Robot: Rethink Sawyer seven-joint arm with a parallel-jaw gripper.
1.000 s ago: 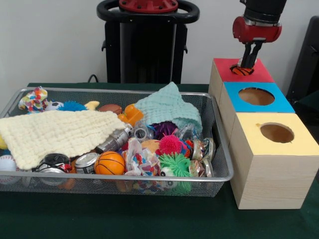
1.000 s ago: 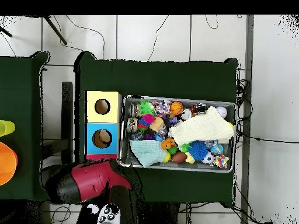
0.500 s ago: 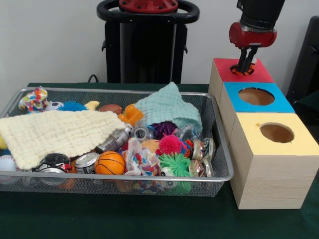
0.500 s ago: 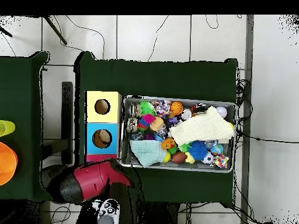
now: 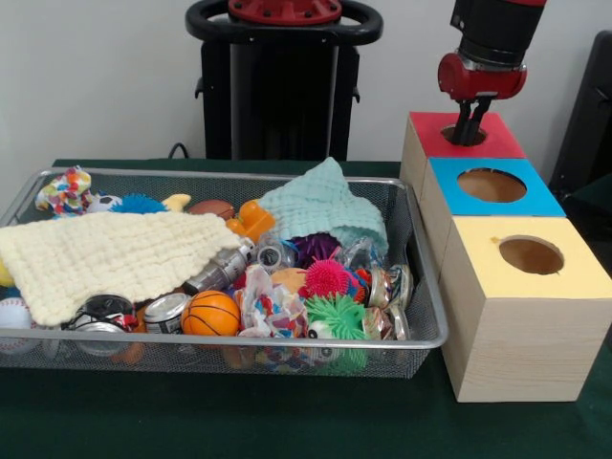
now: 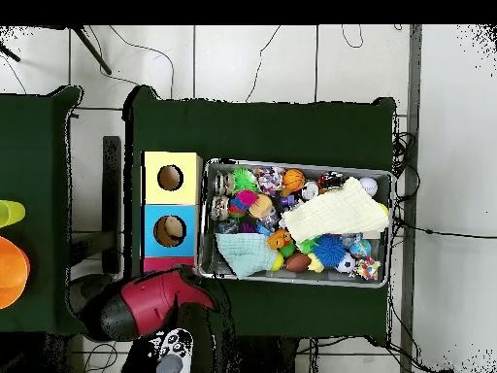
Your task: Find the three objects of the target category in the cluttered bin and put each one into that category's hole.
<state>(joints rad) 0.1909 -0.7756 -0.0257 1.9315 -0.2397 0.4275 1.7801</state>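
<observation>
1. Gripper (image 5: pixel 468 134) hangs over the red box's hole (image 5: pixel 449 130), nothing visible in it. It's closed.
2. Target category unclear. Baseball (image 5: pixel 11 314) sits at the bin's (image 5: pixel 426 306) left end, half under the cream cloth (image 5: pixel 115 253).
3. Basketball (image 5: pixel 210 313) is against the front wall, exposed. Probably light, firm and rolly, so I'd grip it across the middle from above.

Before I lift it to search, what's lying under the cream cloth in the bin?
Under the cream cloth only edges peek out: a silver can, a baseball, a blue spiky ball. Whatever lies beneath its middle is covered.
</observation>
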